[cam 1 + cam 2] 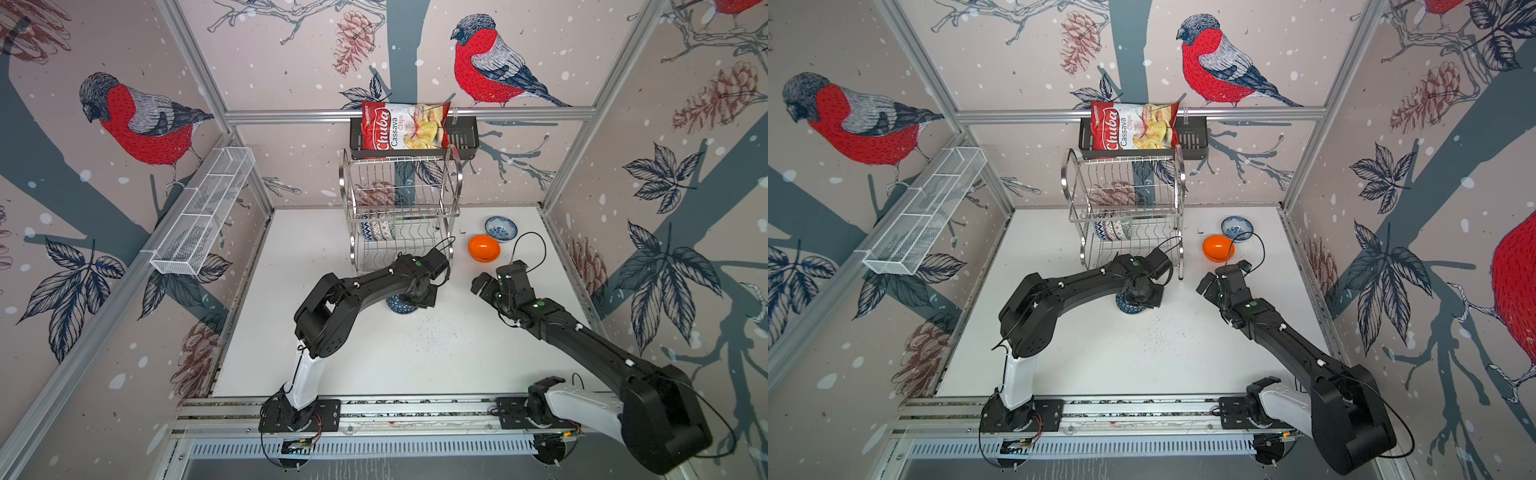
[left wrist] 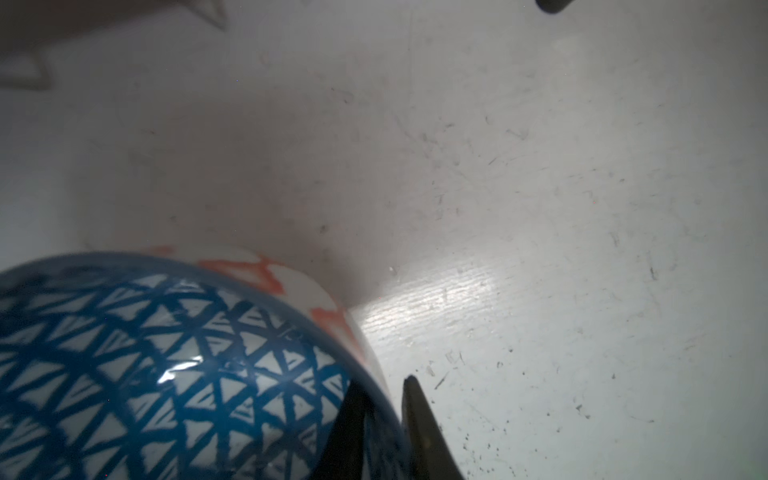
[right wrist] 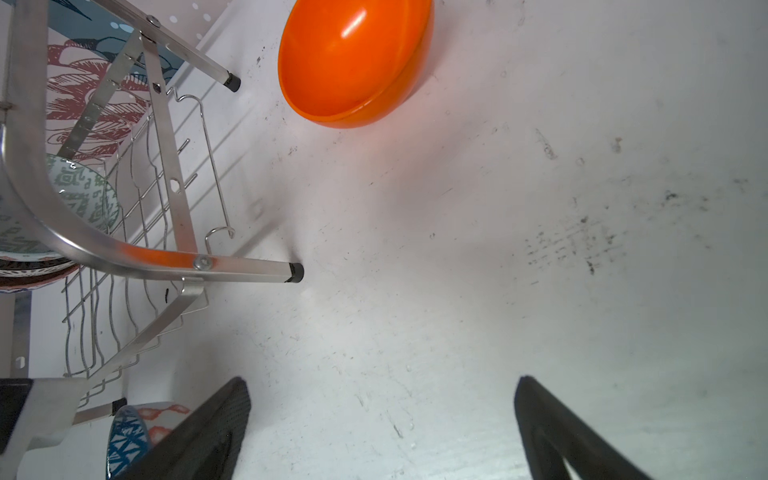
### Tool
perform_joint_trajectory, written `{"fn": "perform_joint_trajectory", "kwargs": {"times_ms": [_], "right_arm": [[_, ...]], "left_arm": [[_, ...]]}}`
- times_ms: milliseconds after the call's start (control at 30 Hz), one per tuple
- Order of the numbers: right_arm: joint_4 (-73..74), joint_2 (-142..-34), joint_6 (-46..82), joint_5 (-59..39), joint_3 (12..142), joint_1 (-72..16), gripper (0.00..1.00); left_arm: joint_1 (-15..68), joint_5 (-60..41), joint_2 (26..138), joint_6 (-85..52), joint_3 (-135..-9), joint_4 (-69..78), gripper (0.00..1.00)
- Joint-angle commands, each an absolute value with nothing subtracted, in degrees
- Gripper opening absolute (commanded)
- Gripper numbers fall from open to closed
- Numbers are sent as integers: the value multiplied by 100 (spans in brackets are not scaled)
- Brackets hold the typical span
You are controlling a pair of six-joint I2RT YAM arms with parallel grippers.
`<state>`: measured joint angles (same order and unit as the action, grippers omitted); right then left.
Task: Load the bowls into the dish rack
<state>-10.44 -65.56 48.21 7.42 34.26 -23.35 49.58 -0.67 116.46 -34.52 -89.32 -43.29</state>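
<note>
**Rim pinch on the blue bowl, rack close behind**

The blue-patterned bowl (image 1: pixel 397 308) is noted near the middle of the desk (image 1: pixel 374 365), just in front of the dish rack (image 1: pixel 415 216). The rack stands at the middle of the far edge. The left gripper (image 2: pixel 384 388) is set across the bowl's rim, one finger inside and one outside, close together with the wall between them. Whether the wall is actually pinched cannot be told. The right gripper (image 3: pixel 382 382) is held wide apart and empty above bare desk, near the orange bowl (image 1: pixel 483 248). The floral bowl (image 1: pixel 500 227) lies beyond, toward the far right corner. Three bowls (image 1: pixel 376 229) are stood on edge at the left end of the lower tier.

Step judged: the blue bowl is to be gripped and lifted.
- The fingers should be seated deep on the wall before any lift. The glaze is likely slippery, and the bowl is expected to swing below a one-sided pinch.
- The bowl should be tipped on edge and fed into the next free slot beside the three.

Room:
- The upper tier overhangs the lower slots, so a low entry from the near side is advised.
- The rack's near right foot and end frame are close to the left wrist.
- Open desk is found toward the near and left edges.
- The right arm is near and should be kept clear.
</note>
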Motion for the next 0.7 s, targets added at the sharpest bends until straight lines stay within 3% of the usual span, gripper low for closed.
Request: {"fn": "perform_joint_trajectory", "kwargs": {"times_ms": [0, 167, 300, 433, 667], "right_arm": [[-997, -6604, 4878, 804, 3467, -2328, 100], [-959, -6719, 4837, 826, 3531, -2325, 100], [-949, -6767, 4825, 805, 3551, -2324, 100], [-944, -6809, 4825, 810, 3568, -2322, 100], [-838, -6908, 4773, 520, 3690, -2318, 100]], "left_arm": [[4972, -255, 11646, -3449, -8960, -4294, 21], [4973, -154, 11595, -3486, -9071, -4348, 31], [4973, 15, 11481, -3453, -9289, -4437, 44], [4968, 187, 11389, -3349, -9515, -4535, 65], [4858, 615, 10741, -3298, -9288, -4456, 86]]}}
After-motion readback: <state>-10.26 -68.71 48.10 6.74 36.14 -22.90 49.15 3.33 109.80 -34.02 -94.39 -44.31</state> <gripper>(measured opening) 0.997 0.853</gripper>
